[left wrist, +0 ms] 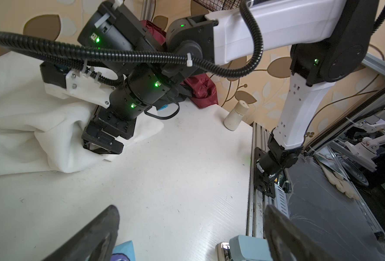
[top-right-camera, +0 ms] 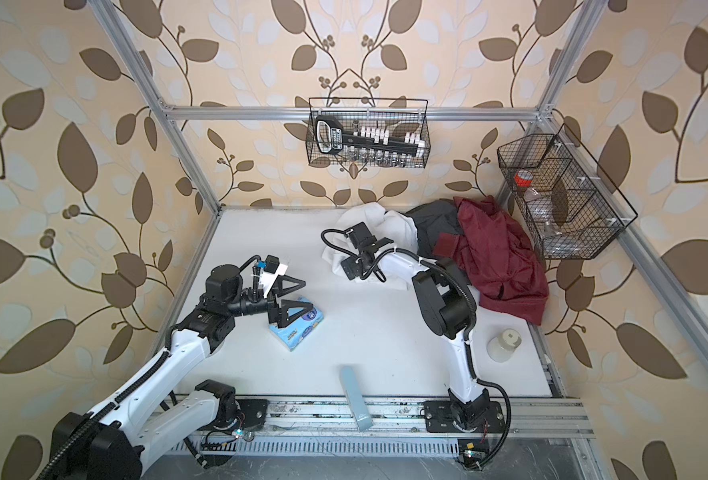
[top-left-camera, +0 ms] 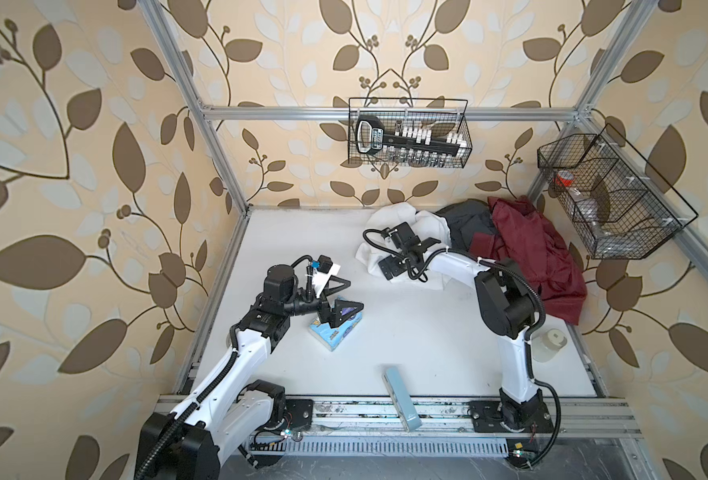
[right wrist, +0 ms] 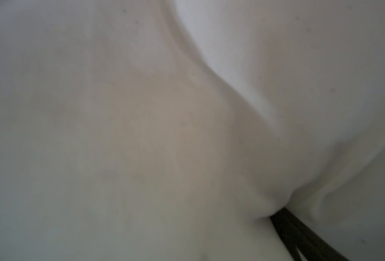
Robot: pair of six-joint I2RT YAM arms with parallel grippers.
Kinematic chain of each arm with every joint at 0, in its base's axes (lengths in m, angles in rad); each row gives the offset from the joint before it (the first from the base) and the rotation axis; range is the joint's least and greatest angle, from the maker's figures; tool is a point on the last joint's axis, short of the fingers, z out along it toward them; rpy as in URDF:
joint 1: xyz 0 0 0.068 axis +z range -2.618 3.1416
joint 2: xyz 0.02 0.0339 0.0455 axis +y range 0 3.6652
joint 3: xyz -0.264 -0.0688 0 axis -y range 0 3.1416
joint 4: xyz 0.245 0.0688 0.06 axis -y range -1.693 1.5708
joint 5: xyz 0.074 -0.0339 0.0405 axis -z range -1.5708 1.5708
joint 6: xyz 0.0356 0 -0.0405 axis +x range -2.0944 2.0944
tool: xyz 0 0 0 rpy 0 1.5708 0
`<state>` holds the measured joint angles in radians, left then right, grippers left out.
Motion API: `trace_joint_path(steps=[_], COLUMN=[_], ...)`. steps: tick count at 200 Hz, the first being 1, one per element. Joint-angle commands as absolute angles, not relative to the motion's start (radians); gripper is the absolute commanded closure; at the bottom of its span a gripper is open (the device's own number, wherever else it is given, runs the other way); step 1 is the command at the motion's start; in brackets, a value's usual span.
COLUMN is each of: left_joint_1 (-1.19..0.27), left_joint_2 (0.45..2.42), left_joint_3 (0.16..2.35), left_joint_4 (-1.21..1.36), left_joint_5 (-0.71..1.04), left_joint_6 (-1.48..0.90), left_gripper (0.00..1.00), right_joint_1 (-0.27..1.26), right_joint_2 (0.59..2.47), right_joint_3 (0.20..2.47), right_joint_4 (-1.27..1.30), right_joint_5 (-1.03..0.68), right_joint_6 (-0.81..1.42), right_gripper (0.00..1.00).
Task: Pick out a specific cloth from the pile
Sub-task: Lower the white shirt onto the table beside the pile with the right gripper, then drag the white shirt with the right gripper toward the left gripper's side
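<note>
Nearest, on the bench [top-left-camera: 406, 332] edge, a pale blue oblong item [top-left-camera: 400, 395] half over the rail and a white bottle [top-left-camera: 549, 345] to the right; further in on the left, left arm [top-left-camera: 244, 345] with left jaws spread and empty, hovering over a blue tissue pack [top-left-camera: 333, 332]. Past mid-bench, right arm [top-left-camera: 456, 262] with right jaws pushed down into the cloth [top-left-camera: 389, 218], seemingly spread, one finger [right wrist: 304, 237] showing beside a fold, the other hidden under fabric. Farthest, in the far right corner, the pile [top-left-camera: 510, 232]: the cloth at its left side, spreading toward mid-bench and touching a dark grey garment [top-left-camera: 466, 226], with a maroon garment [top-left-camera: 543, 270] rightmost.
</note>
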<state>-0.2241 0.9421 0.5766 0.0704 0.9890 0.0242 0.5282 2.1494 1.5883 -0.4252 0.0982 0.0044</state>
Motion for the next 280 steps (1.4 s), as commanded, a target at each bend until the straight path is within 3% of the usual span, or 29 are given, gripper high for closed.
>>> trace_joint_path(steps=[1,34,48,57,99,113,203,280], left_joint_1=[-0.235,-0.235,-0.235,-0.235,-0.235,-0.235,-0.236,-0.238], left_joint_2=[0.926,0.928,0.93,0.928,0.926,0.924,0.912,0.882], left_joint_3=[0.609,0.611,0.611,0.611,0.611,0.611,0.606,0.596], left_joint_4=[0.079,0.075,0.075,0.075,0.072,0.072,0.072,0.078], left_joint_5=[1.002,1.002,1.002,1.002,1.002,1.002,1.002,0.989], left_joint_6=[0.047,0.05,0.05,0.051,0.051,0.051,0.052,0.055], left_gripper=[0.01,0.01,0.01,0.01,0.01,0.01,0.01,0.01], right_joint_1=[0.508,0.499,0.493,0.492,0.492,0.493,0.528,0.58], right_joint_2=[2.229,2.272,2.286,2.293,2.294,2.275,2.017,2.18], right_joint_3=[1.602,1.608,1.608,1.608,1.601,1.597,1.781,2.239], right_joint_4=[-0.48,-0.506,-0.514,-0.519,-0.54,-0.54,-0.504,-0.441], right_joint_5=[-0.028,-0.054,-0.08,-0.088,-0.101,-0.093,-0.084,-0.271], right_joint_6=[0.045,0.051,0.056,0.058,0.064,0.068,0.077,0.126], right_gripper=[0.0,0.01,0.09,0.18,0.76,1.0,1.0,1.0])
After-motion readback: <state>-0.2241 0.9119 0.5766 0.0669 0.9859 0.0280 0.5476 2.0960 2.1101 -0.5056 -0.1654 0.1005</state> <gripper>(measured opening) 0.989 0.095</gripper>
